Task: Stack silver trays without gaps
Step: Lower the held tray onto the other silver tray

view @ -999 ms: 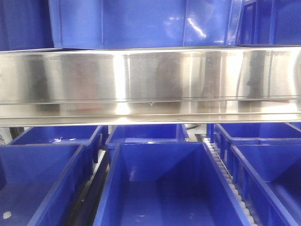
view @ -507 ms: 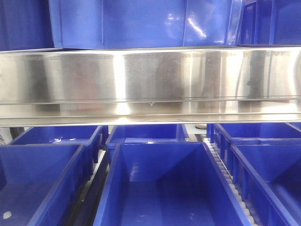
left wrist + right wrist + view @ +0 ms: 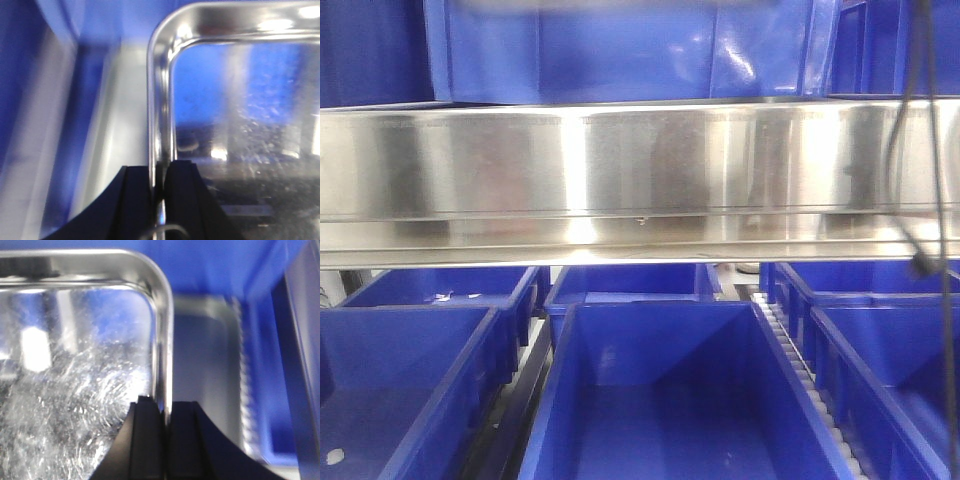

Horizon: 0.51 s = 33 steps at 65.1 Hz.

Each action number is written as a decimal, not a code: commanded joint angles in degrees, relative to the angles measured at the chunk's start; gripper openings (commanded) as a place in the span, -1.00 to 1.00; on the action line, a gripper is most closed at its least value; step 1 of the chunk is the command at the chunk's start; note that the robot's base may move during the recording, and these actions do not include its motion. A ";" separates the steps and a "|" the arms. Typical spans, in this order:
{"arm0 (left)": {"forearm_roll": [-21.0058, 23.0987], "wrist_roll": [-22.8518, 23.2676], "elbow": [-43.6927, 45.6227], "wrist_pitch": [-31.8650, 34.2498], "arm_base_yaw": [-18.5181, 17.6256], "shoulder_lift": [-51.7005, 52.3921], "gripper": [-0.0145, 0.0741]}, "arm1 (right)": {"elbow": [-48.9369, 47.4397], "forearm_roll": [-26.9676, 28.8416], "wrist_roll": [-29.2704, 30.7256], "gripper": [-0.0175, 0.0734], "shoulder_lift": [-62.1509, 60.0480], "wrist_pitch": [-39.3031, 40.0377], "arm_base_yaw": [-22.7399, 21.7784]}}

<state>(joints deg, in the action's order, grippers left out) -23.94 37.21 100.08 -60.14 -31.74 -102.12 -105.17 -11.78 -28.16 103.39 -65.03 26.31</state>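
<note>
In the left wrist view, a mirror-shiny silver tray (image 3: 240, 100) with a rounded corner fills the right side. My left gripper (image 3: 161, 175) is shut on its left rim, one black finger (image 3: 137, 200) outside and one inside. In the right wrist view, a silver tray (image 3: 75, 365) fills the left side. My right gripper (image 3: 165, 412) is shut on its right rim. Both wrist views are blurred. The front view shows the held tray, blurred, at its top edge, but no grippers.
A long brushed-steel band (image 3: 620, 180) crosses the front view, with blue crates (image 3: 660, 400) below and above it. A white roller strip (image 3: 800, 370) runs between crates. A black cable (image 3: 920, 200) hangs at the right. A pale grey surface (image 3: 205, 365) lies beneath the held tray.
In the front view a black cable has come into sight at the right edge. The steel band and the crates stand as before.
</note>
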 commanded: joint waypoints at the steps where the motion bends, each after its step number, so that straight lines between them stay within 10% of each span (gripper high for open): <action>1: 4.58 -1.11 0.23 4.23 -0.32 -1.95 -0.71 | -0.57 2.41 1.24 -0.76 1.55 2.30 0.77; 33: 7.28 -1.23 0.05 3.82 0.62 -5.17 -0.71 | -0.57 3.34 1.24 -0.76 6.33 0.42 0.77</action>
<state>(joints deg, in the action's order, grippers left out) -19.64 36.61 99.64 -60.48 -30.07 -107.69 -105.17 -11.65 -28.16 109.13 -66.65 26.10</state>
